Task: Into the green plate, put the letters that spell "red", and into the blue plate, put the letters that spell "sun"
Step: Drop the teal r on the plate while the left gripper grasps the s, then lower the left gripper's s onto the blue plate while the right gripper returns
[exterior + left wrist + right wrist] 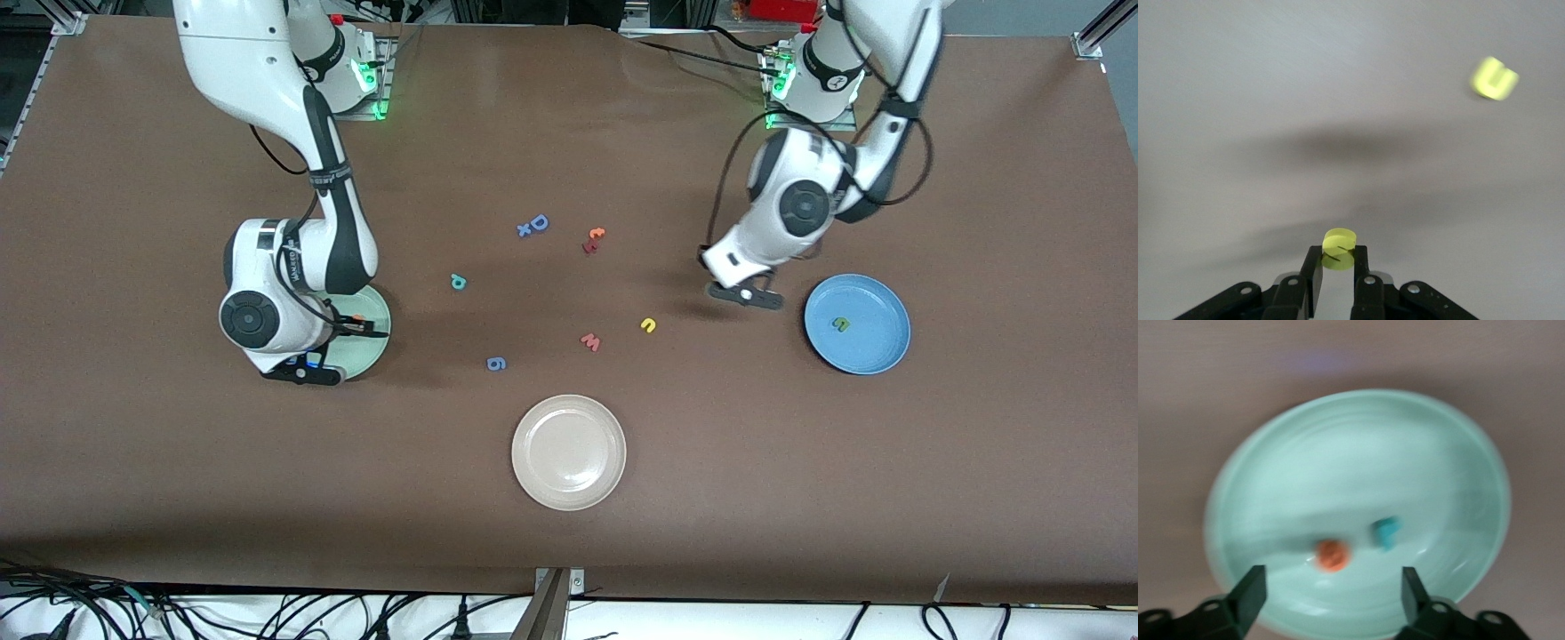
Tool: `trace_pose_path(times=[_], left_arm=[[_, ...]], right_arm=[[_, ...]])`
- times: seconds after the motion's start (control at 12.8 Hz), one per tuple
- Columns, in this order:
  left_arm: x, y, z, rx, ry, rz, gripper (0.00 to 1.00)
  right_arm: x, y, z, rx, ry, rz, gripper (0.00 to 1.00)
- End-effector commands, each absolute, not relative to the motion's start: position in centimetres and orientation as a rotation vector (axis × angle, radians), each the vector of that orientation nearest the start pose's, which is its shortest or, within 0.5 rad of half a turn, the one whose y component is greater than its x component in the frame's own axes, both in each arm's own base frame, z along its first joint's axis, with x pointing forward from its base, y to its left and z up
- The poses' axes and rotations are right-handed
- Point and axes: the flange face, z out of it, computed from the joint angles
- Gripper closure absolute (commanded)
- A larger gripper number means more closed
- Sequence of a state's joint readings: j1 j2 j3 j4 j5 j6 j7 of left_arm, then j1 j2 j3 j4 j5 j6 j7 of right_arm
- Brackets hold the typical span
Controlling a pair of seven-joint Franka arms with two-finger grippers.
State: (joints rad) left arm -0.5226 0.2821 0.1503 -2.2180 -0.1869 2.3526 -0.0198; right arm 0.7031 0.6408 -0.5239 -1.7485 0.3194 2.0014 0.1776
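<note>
Left gripper (1339, 263): hanging over bare table beside the blue plate (880, 351), fingers clamped on a yellow letter (1339, 243).
Right gripper (1331, 590): hovering over the green plate (1338, 447), fingers spread wide, holding nothing.
Green plate: sitting at the right arm's end, carrying an orange e (1332, 555) and a teal r (1386, 532).
Blue plate: sitting at the left arm's end, carrying a dark green letter (839, 324).
Teal d (458, 282): lying mid-table.
Second yellow letter (648, 325): lying mid-table, near the pink w (590, 341).
White plate (569, 452): sitting nearest the camera.
</note>
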Motion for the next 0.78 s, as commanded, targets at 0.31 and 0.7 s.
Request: trace_pose_path(times=[0.31, 0.7], left_arm=[[53.1, -6.1, 23.3, -3.038, 0.668, 0.233, 1.0], [53.5, -3.3, 19.5, -3.003, 0.659, 0.216, 0.97]], right_arm=[[56.6, 28.4, 23.0, -3.139, 0.623, 0.393, 0.0], [51.2, 31.1, 20.3, -3.098, 0.872, 0.225, 0.01]])
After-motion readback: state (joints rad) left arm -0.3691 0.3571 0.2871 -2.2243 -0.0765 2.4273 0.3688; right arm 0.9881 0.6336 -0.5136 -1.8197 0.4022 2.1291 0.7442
